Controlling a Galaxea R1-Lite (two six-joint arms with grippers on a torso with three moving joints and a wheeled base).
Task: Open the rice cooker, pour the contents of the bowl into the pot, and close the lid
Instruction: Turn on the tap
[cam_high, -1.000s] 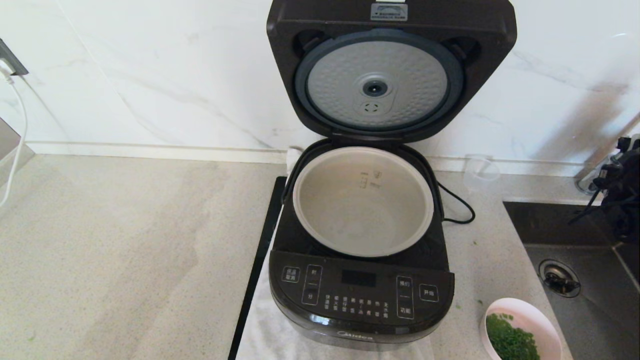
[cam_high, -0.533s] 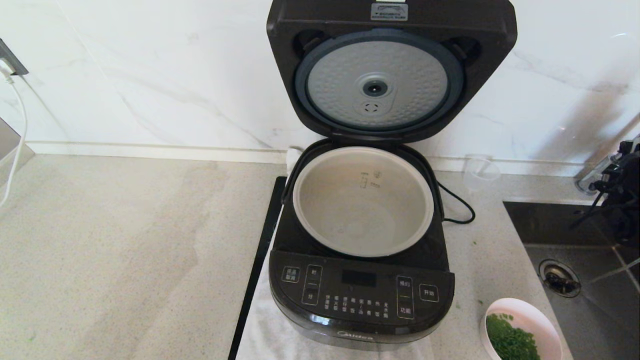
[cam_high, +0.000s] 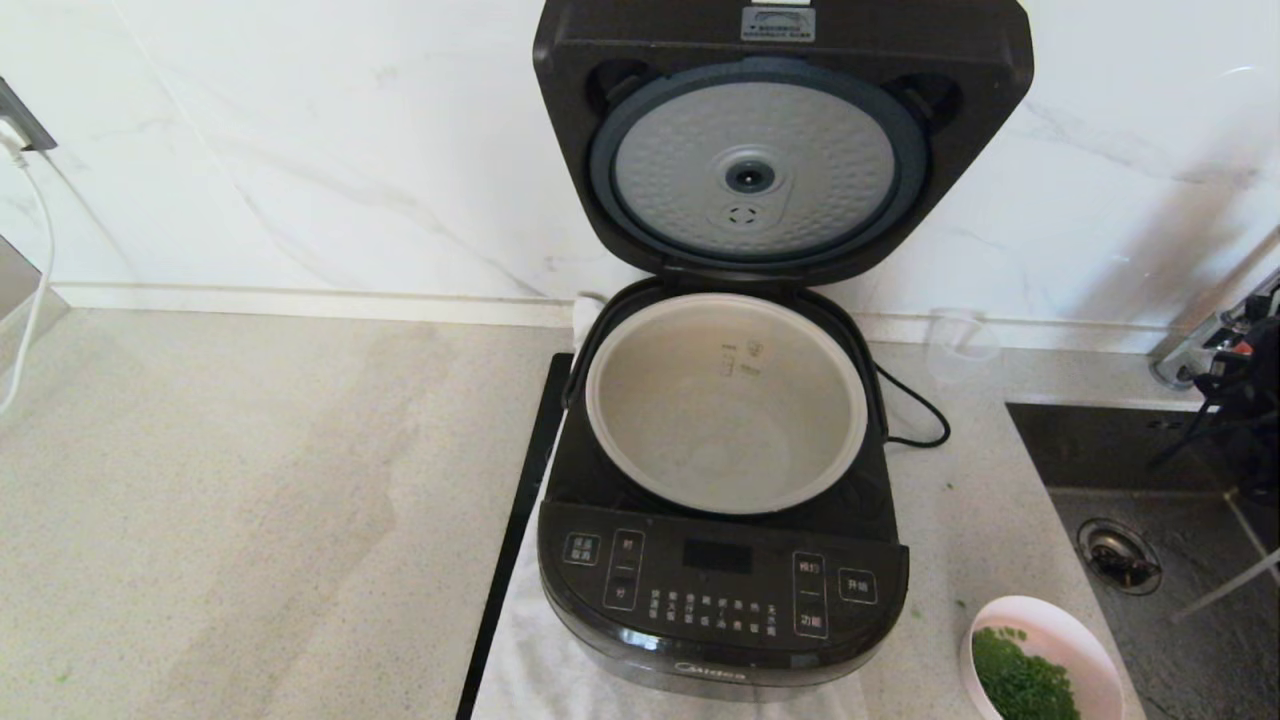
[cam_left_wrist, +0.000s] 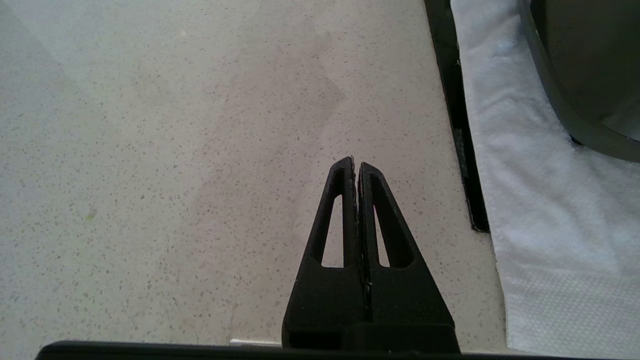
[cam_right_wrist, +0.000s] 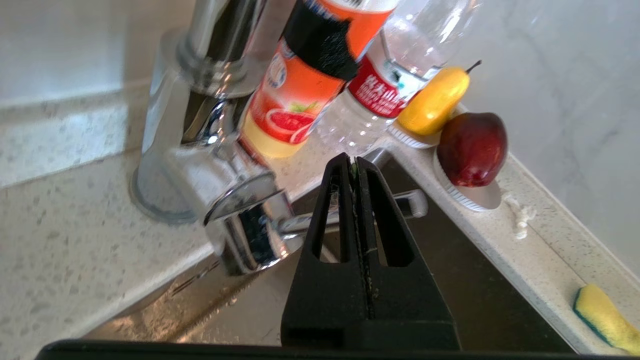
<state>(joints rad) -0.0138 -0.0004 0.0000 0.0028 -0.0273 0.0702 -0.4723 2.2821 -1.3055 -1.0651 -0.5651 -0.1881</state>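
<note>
The black rice cooker (cam_high: 722, 590) stands in the middle on a white cloth, its lid (cam_high: 780, 130) swung up against the wall with the dimpled silver disc facing me. The grey-beige pot (cam_high: 727, 400) inside holds nothing. The pale pink bowl (cam_high: 1045, 660) with chopped green herb bits (cam_high: 1022, 685) sits at the near right of the cooker. My right gripper (cam_right_wrist: 355, 161) is shut and holds nothing, over the sink by the faucet; only part of the right arm (cam_high: 1250, 385) shows at the head view's right edge. My left gripper (cam_left_wrist: 356, 163) is shut over bare counter, left of the cooker.
A dark sink (cam_high: 1160, 560) with a drain lies right of the bowl. A chrome faucet (cam_right_wrist: 220, 150), bottles (cam_right_wrist: 305, 85), a yellow pear (cam_right_wrist: 434, 102), a red fruit (cam_right_wrist: 472, 147) and a sponge (cam_right_wrist: 602, 317) ring it. A small clear cup (cam_high: 960, 345) and a black cord (cam_high: 915, 410) sit behind the cooker.
The right arm has drawn back toward the right edge of the head view, over the sink. The cooker, the pot and the bowl have not moved.
</note>
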